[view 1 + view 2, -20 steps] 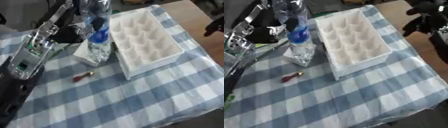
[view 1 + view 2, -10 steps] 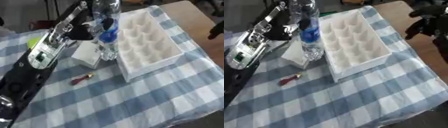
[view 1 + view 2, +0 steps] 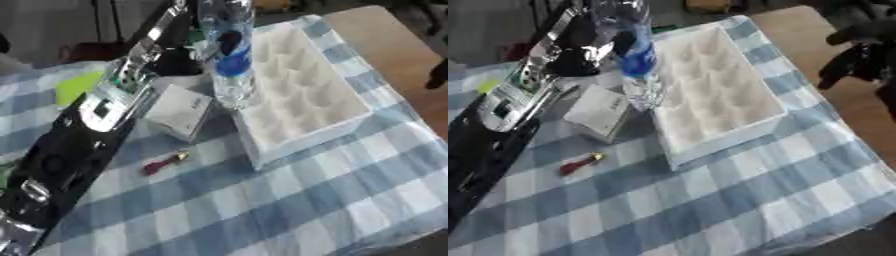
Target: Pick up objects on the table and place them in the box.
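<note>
A clear water bottle (image 3: 229,60) with a blue label stands upright at the left rim of the white compartment box (image 3: 306,95). My left hand (image 3: 588,46) comes in from the lower left and is curled round the bottle at label height. A small white carton (image 3: 179,112) lies on the checked cloth just left of the box. A little red object (image 3: 163,163) with a gold tip rests on the cloth nearer to me. My right hand (image 3: 857,54) hangs dark and blurred beyond the table's right edge, away from everything.
The blue and white checked cloth (image 3: 289,200) covers the table, and bare wood (image 3: 394,45) shows at the far right. A yellow-green patch (image 3: 77,86) lies behind my left forearm (image 3: 79,145), which crosses the left side of the cloth.
My left hand has carried the bottle to the right, from above the small carton to the box's left rim. The right hand has stayed at the right edge.
</note>
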{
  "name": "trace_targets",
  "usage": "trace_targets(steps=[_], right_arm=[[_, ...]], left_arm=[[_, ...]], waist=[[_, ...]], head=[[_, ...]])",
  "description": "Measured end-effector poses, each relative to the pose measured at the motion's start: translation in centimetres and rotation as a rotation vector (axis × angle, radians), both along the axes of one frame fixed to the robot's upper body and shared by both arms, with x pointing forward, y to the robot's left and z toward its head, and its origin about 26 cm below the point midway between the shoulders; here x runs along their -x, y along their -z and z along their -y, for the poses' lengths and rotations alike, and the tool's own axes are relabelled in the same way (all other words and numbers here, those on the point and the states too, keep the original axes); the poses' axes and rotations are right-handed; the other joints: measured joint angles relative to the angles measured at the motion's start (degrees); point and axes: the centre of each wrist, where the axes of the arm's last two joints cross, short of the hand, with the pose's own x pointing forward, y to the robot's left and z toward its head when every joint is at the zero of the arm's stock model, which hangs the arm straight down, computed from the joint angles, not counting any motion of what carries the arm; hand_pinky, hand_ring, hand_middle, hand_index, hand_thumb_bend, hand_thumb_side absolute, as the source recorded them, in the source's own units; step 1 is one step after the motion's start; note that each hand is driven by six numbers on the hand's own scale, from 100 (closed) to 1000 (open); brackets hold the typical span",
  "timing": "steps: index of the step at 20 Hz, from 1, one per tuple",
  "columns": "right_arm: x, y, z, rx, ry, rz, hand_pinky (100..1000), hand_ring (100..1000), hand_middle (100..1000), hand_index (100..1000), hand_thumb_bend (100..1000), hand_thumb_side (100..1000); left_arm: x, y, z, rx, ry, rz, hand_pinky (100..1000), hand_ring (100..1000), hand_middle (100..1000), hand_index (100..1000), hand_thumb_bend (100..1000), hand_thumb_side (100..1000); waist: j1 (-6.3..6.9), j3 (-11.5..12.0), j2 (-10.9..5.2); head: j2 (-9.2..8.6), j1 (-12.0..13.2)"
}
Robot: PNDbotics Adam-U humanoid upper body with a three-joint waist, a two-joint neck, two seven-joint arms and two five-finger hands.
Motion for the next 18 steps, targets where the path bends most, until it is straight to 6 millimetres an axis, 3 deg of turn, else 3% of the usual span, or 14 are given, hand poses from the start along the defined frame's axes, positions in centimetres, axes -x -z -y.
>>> trace_targets(steps=[18], right_arm=[[-0.2, -0.8, -1.3, 0.021, -0.064, 0.015, 565, 624, 743, 813, 100, 667]], left_arm=[[-1.5, 2.0, 0.9, -0.115, -0.024, 0.052, 492, 633, 656, 828, 363, 455]], waist=[[1.32, -3.90, 1.10]], head=[[-1.53, 1.87]])
